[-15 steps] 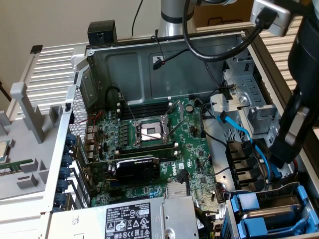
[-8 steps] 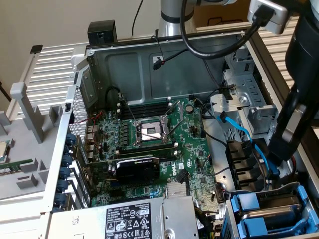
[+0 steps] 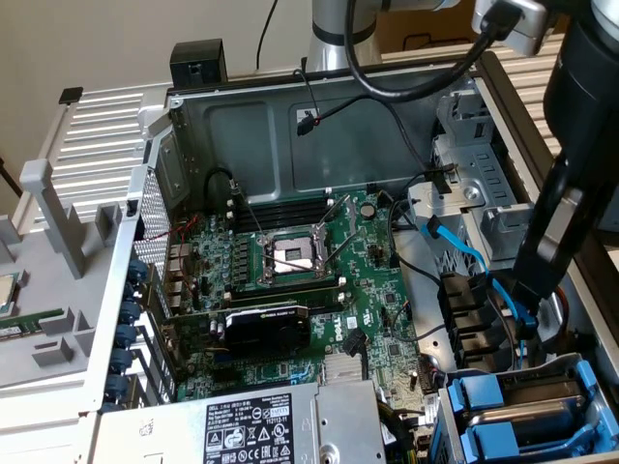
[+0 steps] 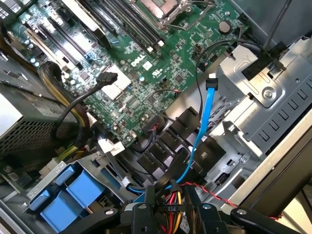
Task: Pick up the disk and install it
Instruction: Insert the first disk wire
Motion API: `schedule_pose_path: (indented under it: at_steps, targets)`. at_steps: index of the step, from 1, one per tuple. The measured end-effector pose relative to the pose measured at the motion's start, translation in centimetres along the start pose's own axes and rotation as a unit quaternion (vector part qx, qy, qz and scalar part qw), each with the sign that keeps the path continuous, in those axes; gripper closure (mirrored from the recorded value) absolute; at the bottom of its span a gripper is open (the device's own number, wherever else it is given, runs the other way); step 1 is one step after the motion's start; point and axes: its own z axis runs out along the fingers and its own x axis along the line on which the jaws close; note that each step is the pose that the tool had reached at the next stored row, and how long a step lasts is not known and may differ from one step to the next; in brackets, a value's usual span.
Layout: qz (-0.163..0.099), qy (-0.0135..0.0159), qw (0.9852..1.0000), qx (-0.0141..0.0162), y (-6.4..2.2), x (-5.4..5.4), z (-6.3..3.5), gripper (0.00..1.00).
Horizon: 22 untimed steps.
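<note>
The disk appears to sit in the drive cage at the case's corner, though little more than its blue rails is visible. Just beside it, the gripper hangs low among red and yellow wires; whether it grips anything cannot be told. A blue cable runs past toward the motherboard.

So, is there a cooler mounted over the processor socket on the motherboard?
No: the processor socket lies bare inside its metal frame on the motherboard, with no heatsink or fan over it.
</note>
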Motion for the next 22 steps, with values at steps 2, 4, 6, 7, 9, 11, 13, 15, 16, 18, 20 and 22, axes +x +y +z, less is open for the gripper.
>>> schedule_pose_path:
  at_steps: [2, 4, 6, 7, 9, 11, 13, 15, 16, 18, 20, 22]
  targets:
    - [0.0, 0.0, 1.0, 0.0001, 0.05, 0.02, 0.0, 0.65]
    - [0.0, 0.0001, 1.0, 0.0003, 0.12, 0.09, 0.0, 0.65]
    - [0.0, 0.0004, 1.0, 0.0005, 0.16, 0.12, 0.0, 0.65]
    - [0.0, 0.0009, 1.0, 0.001, 0.17, 0.13, -0.02, 0.65]
    - [0.0, 0.0027, 1.0, 0.003, 0.2, 0.14, -0.1, 0.65]
    - [0.001, 0.0066, 0.9999, 0.0075, 0.21, 0.15, -0.2, 0.65]
    - [0.001, 0.0102, 0.9999, 0.0123, 0.25, 0.17, -0.3, 0.65]
    - [0.002, 0.0128, 0.9998, 0.0163, 0.32, 0.23, -0.4, 0.65]
    - [0.002, 0.0136, 0.9997, 0.0181, 0.36, 0.27, -0.5, 0.65]
    - [0.003, 0.0138, 0.9997, 0.0206, 0.47, 0.36, -0.69, 0.65]
    - [0.003, 0.0137, 0.9996, 0.0227, 0.61, 0.47, -0.84, 0.65]
    - [0.003, 0.0143, 0.9996, 0.0255, 0.71, 0.56, -0.92, 0.65]
